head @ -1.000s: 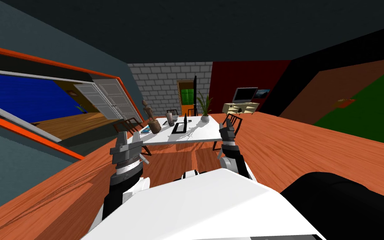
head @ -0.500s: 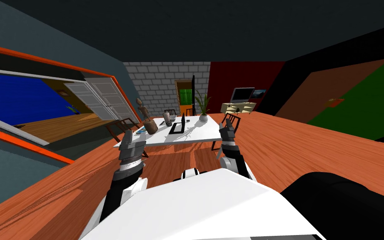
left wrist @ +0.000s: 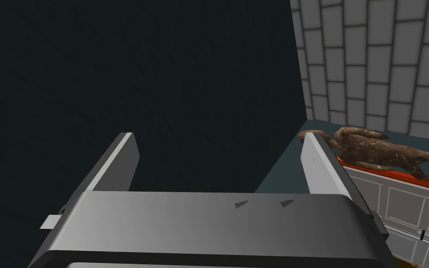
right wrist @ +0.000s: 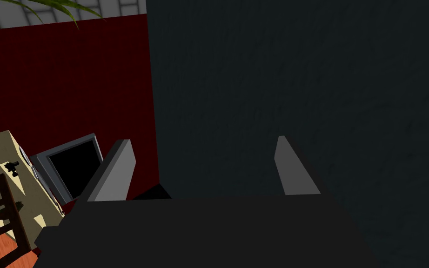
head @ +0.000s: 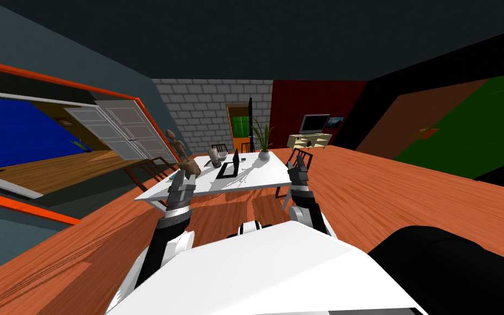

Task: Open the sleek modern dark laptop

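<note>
A dark laptop (head: pixel 228 167) sits on the white table (head: pixel 256 176) ahead of me, its lid standing up from the base. Both arms are raised in front of my chest, short of the table. My left gripper (head: pixel 183 184) is by the table's near left corner, and in the left wrist view (left wrist: pixel 218 156) its fingers stand open with nothing between them. My right gripper (head: pixel 299 165) is off the table's right side, and in the right wrist view (right wrist: pixel 204 163) it is also open and empty.
On the table stand a brown wooden figure (head: pixel 179 149), a potted plant (head: pixel 263 144) and small items. Dark chairs (head: pixel 148 167) flank it, one (head: pixel 303 159) behind my right gripper. A monitor (head: pixel 314 123) on a pale cabinet (head: pixel 308 141) and a doorway (head: pixel 240 128) lie beyond.
I have moved closer to the table, which now looks larger and sits further left. My left hand has swung right and forward toward the table's near corner. The right hand barely moved.
</note>
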Controlling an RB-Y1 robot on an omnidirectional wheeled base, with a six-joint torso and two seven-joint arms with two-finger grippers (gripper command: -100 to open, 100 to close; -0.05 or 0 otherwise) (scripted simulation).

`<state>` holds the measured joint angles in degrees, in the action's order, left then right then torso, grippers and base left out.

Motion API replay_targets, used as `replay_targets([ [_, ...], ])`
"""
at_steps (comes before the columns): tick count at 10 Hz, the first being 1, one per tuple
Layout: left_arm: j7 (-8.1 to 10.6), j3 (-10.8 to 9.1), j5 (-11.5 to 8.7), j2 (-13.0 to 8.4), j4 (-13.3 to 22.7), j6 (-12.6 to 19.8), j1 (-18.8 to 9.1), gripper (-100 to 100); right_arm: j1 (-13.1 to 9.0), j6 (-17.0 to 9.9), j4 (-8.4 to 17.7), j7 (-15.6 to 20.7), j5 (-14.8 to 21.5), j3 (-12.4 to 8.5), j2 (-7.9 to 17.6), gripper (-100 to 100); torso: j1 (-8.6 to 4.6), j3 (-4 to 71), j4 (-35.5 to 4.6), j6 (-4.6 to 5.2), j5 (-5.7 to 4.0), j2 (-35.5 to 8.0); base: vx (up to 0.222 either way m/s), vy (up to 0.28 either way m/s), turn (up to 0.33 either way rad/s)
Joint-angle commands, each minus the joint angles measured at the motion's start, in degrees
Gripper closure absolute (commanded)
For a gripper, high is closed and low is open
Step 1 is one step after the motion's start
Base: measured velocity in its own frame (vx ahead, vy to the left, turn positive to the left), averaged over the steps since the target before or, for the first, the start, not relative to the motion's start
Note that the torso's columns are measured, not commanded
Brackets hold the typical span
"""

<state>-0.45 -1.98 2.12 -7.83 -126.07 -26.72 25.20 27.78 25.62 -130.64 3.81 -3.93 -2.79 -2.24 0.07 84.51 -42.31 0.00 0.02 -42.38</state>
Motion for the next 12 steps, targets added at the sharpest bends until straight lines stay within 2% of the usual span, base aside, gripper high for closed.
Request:
replay_targets([
  [1, -0.31, -0.14, 0.66, -0.25, 1.27, 3.37, -1.13, -100, 0.0, 0.0, 0.0, 0.0, 0.0, 0.0, 0.0, 0, 0.01, 0.02, 0.01, 0.01, 0.01, 0.04, 0.055, -0.04, -0.072],
  [7, -0.83, -0.6, 1.93, -0.57, 4.29, 9.72, -3.46, -100, 0.0, 0.0, 0.0, 0.0, 0.0, 0.0, 0.0, 0, -0.06, 0.07, 0.03, 0.0, -0.01, 0.12, 0.053, -0.054, -0.057],
  [9, -1.12, -0.87, 2.67, -1.43, 6.05, 13.44, -4.82, -100, 0.0, 0.0, 0.0, 0.0, 0.0, 0.0, 0.0, 0, -0.07, 0.07, 0.03, 0.01, -0.01, 0.13, 0.071, -0.06, -0.092],
  [12, -1.36, -1.09, 3.26, -2.61, 7.42, 16.4, -5.9, -100, 0.0, 0.0, 0.0, 0.0, 0.0, 0.0, 0.0, 0, -0.05, 0.03, 0.02, 0.0, -0.02, 0.05, 0.065, -0.056, -0.053],
])
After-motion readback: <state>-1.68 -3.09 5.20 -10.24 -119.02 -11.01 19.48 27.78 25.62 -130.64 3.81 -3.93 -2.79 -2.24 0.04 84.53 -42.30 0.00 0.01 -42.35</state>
